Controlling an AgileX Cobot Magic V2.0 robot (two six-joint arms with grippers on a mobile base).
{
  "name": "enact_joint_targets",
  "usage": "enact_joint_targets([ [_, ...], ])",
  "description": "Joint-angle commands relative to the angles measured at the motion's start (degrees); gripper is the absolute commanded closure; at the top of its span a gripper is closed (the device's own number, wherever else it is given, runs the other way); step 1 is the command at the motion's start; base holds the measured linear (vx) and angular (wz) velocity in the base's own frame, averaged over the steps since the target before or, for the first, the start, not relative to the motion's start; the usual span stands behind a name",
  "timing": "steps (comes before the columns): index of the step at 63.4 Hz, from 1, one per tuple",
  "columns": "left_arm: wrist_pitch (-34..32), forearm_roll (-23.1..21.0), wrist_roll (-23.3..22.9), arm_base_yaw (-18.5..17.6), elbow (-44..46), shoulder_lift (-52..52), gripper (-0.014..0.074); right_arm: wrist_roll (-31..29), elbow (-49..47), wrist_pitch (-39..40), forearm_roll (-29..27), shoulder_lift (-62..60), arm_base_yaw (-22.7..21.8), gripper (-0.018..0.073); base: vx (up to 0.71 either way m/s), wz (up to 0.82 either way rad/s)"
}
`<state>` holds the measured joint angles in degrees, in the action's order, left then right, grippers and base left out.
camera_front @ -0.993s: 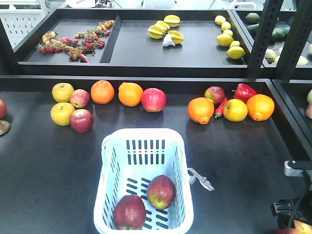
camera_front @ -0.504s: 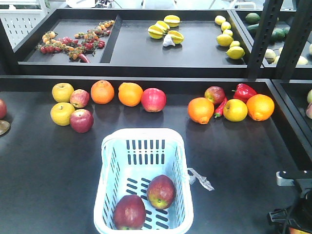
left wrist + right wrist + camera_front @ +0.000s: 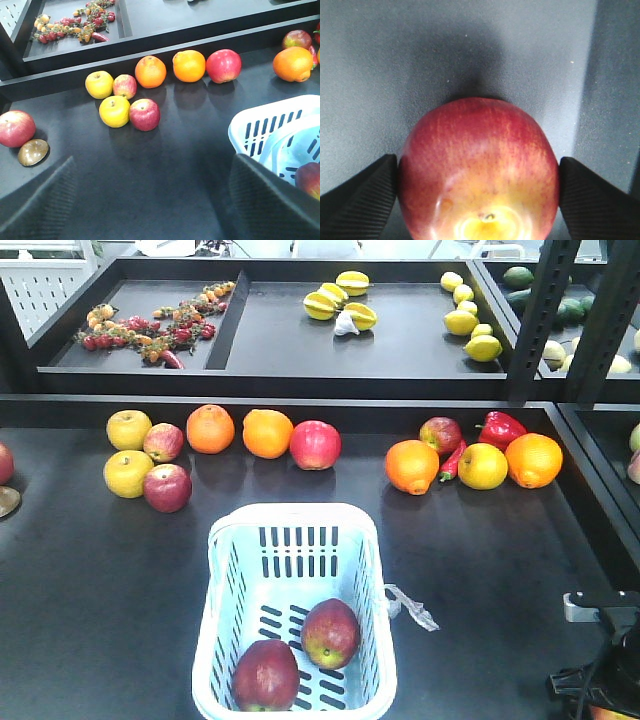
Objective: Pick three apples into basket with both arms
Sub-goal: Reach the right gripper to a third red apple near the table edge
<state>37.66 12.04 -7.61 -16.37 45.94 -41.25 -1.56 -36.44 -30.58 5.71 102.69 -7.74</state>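
Note:
The pale blue-white basket (image 3: pixel 215 570) stands at the front middle of the black table, and two dark red apples (image 3: pixel 330 633) (image 3: pixel 266 675) lie in it. A third apple (image 3: pixel 477 170), red with a yellow base, fills the right wrist view. My right gripper (image 3: pixel 477 200) is shut on it, with a ribbed pad against each side. In the front view the right arm (image 3: pixel 605 640) is at the bottom right corner, and a sliver of that apple (image 3: pixel 612 712) shows below it. My left gripper (image 3: pixel 155 200) is open over bare table, just left of the basket (image 3: pixel 260 125).
Behind the basket lie a row of yellow apples, small red apples (image 3: pixel 167 487), oranges (image 3: pixel 267 432) and a pinkish-red apple (image 3: pixel 315 444). Further right are more fruit and a red pepper (image 3: pixel 502 427). A clear plastic scrap (image 3: pixel 412 608) hangs off the basket's right rim. A raised shelf and a black post (image 3: pixel 540 320) stand behind.
The right arm has sunk lower at the bottom right corner, so less of its apple shows. The basket and its two apples have not moved.

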Motion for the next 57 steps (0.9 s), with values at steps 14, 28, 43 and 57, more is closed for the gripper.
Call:
enact_joint_targets([
  [14, -3.5, 0.5, -0.6, -0.1, 1.2, 0.1, 0.0004, -0.4, -3.8, -6.8, -0.4, -5.7, -0.3, 0.0267, 0.0, 0.0],
  [28, -3.5, 0.5, -0.6, -0.1, 1.2, 0.1, 0.0004, -0.5, -3.8, -7.4, -2.7, -15.0, -0.1, 0.0267, 0.0, 0.0],
  [43, -3.5, 0.5, -0.6, -0.1, 1.2, 0.1, 0.0004, -9.6, -3.7, -10.1, -13.2, -28.0, -0.1, 0.0267, 0.0, 0.0],
  [57, -3.5, 0.5, -0.6, -0.1, 1.2, 0.1, 0.0004, -25.6, -3.7, -13.8, -31.7, -38.6, -0.1, 0.0267, 0.0, 0.0],
])
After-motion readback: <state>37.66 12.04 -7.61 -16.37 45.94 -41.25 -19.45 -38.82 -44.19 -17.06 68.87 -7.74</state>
